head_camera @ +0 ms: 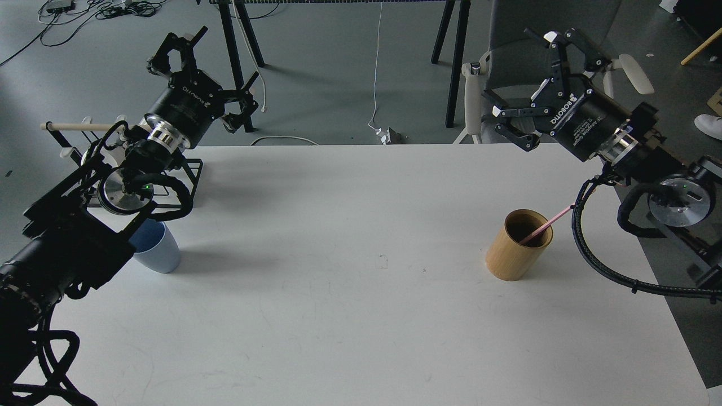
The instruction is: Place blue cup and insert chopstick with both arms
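Note:
The pale blue cup (159,250) stands upright near the table's left edge, partly hidden behind my left forearm. The pink chopstick (546,225) leans inside the tan bamboo holder (518,244) on the right side of the table, its top end running behind a black cable. My left gripper (210,76) hangs raised beyond the far left of the table, well above and behind the cup, fingers spread and empty. My right gripper (527,84) is raised past the far right edge, above and behind the holder, fingers spread with nothing in them.
A black wire rack with a pale wooden rod (76,127) and white mugs sits at the far left of the white table (350,282), behind my left arm. A grey chair (524,39) and black stand legs (240,45) are beyond the table's far edge.

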`<state>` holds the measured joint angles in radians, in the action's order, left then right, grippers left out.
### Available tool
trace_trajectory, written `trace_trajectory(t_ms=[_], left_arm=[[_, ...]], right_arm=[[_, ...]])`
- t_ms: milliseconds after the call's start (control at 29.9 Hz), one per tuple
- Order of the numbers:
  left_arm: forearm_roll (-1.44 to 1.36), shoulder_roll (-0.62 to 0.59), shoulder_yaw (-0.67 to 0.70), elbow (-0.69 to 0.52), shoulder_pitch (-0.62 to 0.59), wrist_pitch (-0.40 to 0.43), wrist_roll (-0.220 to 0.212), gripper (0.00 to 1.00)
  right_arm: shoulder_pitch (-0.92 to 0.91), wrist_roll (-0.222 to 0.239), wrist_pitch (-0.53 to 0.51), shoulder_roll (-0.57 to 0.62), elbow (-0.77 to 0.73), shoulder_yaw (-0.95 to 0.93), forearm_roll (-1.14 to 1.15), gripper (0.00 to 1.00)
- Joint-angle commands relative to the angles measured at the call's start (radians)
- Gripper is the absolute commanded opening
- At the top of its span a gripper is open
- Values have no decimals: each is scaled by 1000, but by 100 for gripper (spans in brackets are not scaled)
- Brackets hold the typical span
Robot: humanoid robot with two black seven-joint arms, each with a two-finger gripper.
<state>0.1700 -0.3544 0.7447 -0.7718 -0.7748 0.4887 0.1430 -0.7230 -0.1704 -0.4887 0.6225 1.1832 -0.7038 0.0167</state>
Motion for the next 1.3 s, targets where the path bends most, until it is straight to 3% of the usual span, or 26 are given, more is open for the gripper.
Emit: trace_trajectory(t_ms=[0, 134, 367, 501, 601, 735, 902, 1035, 1102, 1169, 1202, 1269], left_arm=[[0, 9, 7, 0, -6, 0, 3, 100], [0, 3, -4, 6, -21, 0, -14, 100], [11, 12, 54, 11, -40, 0, 10, 100], [8, -21, 172, 6, -24, 0, 62, 100], [8, -21, 193, 14, -29, 0, 72, 100], [2, 3, 179, 14, -40, 0, 66, 100], [-46, 9, 116, -16, -84, 0, -19, 100], [-119, -90, -7, -95, -147, 0, -3, 100], [-153, -161, -77, -154, -188, 0, 13, 100], [-178, -245, -154, -205, -240, 0, 59, 100], [-187, -286, -186, -224, -260, 0, 99, 100], [-216, -392, -234, -286, -302, 0, 253, 100]], right_arm=[[0, -1, 0, -1, -1, -2, -1, 99], [0, -1, 0, -1, -1, -2, -1, 99], [0, -1, 0, -1, -7, -2, 0, 99], [-1, -1, 0, -1, -7, -2, 0, 99], [-1, -1, 0, 3, -7, -2, 0, 99], [0, -1, 0, 19, 3, -3, -1, 99], [0, -1, 0, 19, 1, -5, -1, 99], [7, -1, 0, 23, 1, -11, -1, 99], [8, -1, 0, 23, -4, -17, 0, 99], [10, -1, 0, 23, -7, -32, 0, 99], [11, -1, 0, 23, -8, -37, 0, 99], [11, -1, 0, 23, -10, -43, 2, 99]])
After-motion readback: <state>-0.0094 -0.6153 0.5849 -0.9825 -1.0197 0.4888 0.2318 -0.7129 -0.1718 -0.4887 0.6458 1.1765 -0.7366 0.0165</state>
